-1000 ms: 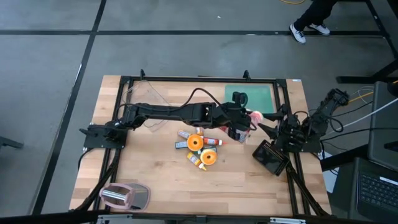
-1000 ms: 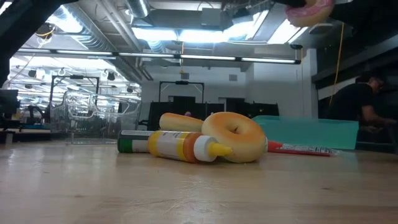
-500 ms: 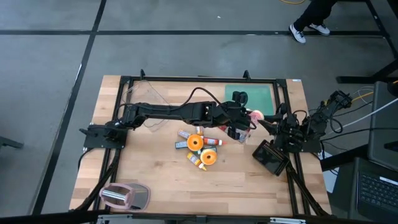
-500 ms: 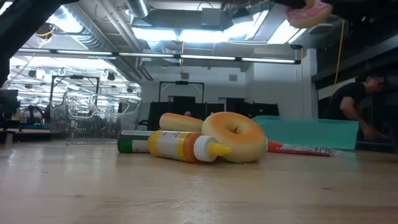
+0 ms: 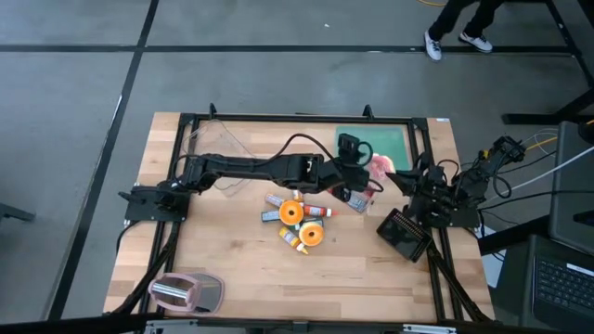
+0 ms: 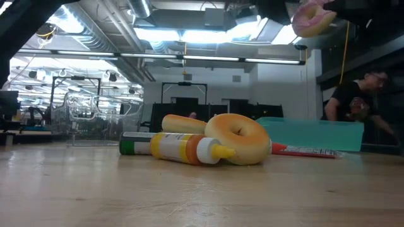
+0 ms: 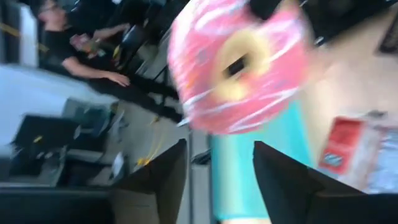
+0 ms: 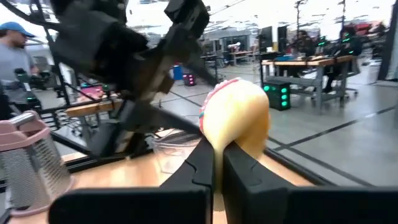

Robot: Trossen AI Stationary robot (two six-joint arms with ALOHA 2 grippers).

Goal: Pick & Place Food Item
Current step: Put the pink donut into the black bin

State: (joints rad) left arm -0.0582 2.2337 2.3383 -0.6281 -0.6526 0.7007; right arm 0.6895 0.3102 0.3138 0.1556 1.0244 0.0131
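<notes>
A pink-frosted donut with white stripes hangs high over the table's right middle; the low view shows it tilted at the top. My right gripper reaches in from the table's right and is shut on it. My left gripper stands open just left of the donut, which lies beyond the fingertips and clear of both fingers. My right gripper pinches the donut's rim between its two fingers. The fingers come in about level from the table's right side. The donut stands on edge above the fingertips, pale underside toward the camera, lifted clear of the table.
Mid-table lie a plain donut, a yellow squeeze bottle, a bun and other small packets. A teal tray sits at the far right, a dark box at the right, a grater near left. A person stands behind.
My right gripper has shut on the donut's rim. My left gripper has opened and let go of the donut, its wrist turning a little. The donut has stayed high in the air and has tipped, its hole now showing in the low view.
</notes>
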